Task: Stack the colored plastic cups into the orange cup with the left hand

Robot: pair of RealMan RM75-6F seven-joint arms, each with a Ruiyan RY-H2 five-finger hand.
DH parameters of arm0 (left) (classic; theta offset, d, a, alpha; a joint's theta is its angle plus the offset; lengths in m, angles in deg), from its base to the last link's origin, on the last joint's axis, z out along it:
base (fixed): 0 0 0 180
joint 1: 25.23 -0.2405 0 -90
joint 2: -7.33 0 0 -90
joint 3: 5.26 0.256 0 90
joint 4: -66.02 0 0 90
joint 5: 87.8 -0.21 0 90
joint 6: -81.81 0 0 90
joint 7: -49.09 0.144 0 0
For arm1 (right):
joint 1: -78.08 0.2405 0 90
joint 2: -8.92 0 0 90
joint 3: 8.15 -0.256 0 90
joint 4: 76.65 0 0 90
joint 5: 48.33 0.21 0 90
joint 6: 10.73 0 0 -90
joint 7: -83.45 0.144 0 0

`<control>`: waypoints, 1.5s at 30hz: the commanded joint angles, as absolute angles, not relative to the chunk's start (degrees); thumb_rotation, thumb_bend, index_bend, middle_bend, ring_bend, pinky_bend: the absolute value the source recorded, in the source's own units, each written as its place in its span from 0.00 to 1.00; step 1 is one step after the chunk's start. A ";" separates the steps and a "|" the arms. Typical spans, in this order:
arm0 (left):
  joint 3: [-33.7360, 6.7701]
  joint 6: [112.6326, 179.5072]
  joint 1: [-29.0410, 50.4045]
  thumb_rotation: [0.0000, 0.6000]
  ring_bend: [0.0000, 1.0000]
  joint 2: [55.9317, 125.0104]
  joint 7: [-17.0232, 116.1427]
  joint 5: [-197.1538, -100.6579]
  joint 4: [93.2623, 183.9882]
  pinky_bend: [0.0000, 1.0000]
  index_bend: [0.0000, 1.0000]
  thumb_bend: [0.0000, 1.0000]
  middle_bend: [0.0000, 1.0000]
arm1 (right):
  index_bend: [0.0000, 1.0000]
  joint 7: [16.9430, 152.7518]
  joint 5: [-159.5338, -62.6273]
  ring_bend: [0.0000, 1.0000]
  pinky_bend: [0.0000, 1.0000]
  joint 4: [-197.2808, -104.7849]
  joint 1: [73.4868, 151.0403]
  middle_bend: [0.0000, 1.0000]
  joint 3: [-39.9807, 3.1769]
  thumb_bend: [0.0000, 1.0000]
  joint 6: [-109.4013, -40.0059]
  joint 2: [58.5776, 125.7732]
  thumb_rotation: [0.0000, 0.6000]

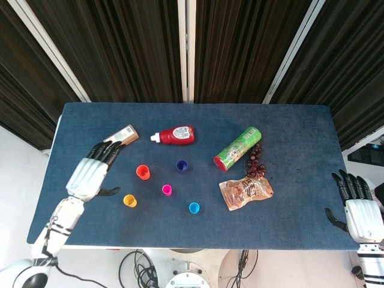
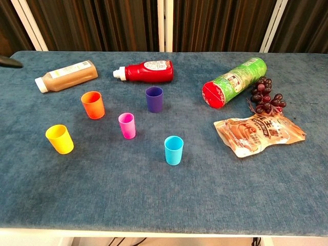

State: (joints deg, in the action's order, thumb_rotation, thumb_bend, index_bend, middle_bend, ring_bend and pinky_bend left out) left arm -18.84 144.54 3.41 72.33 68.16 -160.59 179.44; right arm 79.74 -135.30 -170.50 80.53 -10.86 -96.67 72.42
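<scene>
Our left hand (image 1: 90,175) hangs with fingers spread, holding nothing, left of the small orange plastic cup (image 1: 143,172). Our right hand (image 1: 359,211) is spread and empty too. We could bump the brown bottle (image 2: 66,75) lying just beyond.

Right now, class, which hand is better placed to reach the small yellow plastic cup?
Left hand: it hovers open just beside the yellow plastic cup. The right hand sits off the table's right edge.

Before you: surface (image 2: 154,205), matt blue napped cloth. Orange cup (image 2: 93,104) and yellow cup (image 2: 59,139), smooth plastic. Snack pouch (image 2: 259,134), glossy crinkled foil. Your left hand (image 1: 90,177), smooth white shell, black fingers.
</scene>
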 commanded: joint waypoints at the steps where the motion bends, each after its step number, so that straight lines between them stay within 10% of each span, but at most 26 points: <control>1: -25.05 135.44 16.70 1.00 0.00 79.53 77.38 -144.96 177.23 0.10 0.05 0.13 0.05 | 0.00 79.71 -135.31 0.00 0.00 -170.84 80.52 0.00 -10.89 0.24 -96.73 72.24 1.00; 17: -21.54 131.96 36.26 1.00 0.07 101.85 89.86 -124.32 153.22 0.11 0.16 0.19 0.13 | 0.00 83.20 -134.44 0.00 0.00 -170.71 79.83 0.00 -11.73 0.24 -98.04 70.66 1.00; 45: -17.08 129.69 39.23 1.00 0.45 110.98 85.24 -129.29 135.17 0.02 0.43 0.25 0.42 | 0.00 87.90 -131.72 0.00 0.00 -166.61 79.87 0.00 -12.49 0.24 -96.16 71.12 1.00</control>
State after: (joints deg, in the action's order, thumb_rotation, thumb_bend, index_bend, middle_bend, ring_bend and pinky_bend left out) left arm -17.05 129.69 39.20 110.82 85.32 -129.17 135.35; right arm 87.88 -131.75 -166.64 79.86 -12.47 -96.19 71.10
